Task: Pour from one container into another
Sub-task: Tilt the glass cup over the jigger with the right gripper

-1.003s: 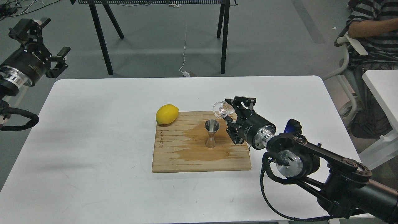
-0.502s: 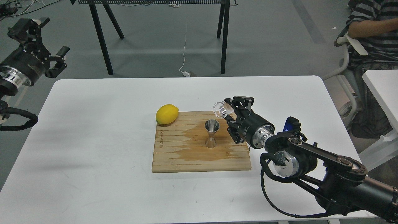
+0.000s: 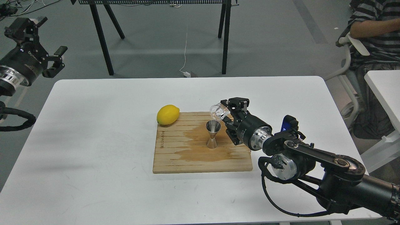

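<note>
The small clear glass cup (image 3: pixel 217 111) is tipped on its side, mouth toward the left, just above and right of the steel jigger's rim. My right gripper (image 3: pixel 225 115) is shut on the cup. The shiny hourglass jigger (image 3: pixel 212 134) stands upright on the wooden cutting board (image 3: pixel 175 156), in a dark wet patch. My left gripper (image 3: pixel 42 42) is raised far off at the upper left, beyond the table's edge, its fingers apart and holding nothing.
A yellow lemon (image 3: pixel 168 114) rests on the board's back left corner. The white table (image 3: pixel 93 131) carries the board. A black-legged stand (image 3: pixel 106 37) is behind the table; a seated person (image 3: pixel 372 28) and another white table (image 3: pixel 384 84) are at the right.
My right gripper has carried the tilted cup left and slightly down, bringing its mouth close over the jigger. The left arm has drifted a little to the left.
</note>
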Controlling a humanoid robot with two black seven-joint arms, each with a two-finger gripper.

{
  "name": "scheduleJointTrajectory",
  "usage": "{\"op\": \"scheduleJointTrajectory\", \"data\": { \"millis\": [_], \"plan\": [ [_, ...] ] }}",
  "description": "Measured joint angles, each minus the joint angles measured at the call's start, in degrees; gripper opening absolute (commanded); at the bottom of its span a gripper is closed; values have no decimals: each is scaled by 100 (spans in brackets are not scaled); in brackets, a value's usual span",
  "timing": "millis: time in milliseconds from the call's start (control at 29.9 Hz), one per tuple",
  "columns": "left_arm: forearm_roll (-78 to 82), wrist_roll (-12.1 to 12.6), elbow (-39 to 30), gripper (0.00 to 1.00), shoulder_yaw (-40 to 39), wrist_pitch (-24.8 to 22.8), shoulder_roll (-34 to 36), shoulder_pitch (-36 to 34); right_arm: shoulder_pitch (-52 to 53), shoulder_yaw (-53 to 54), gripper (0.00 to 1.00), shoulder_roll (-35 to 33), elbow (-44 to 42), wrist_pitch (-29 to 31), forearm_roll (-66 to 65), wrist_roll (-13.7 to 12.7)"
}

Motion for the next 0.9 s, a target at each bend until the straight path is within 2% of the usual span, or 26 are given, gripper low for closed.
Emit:
{"op": "scheduleJointTrajectory", "data": {
  "millis": [903],
  "plan": [
    [-5, 0, 0, 99, -9, 0, 5, 0, 233, -370, 14, -41, -105, 18, -576, 18]
  ]
}}
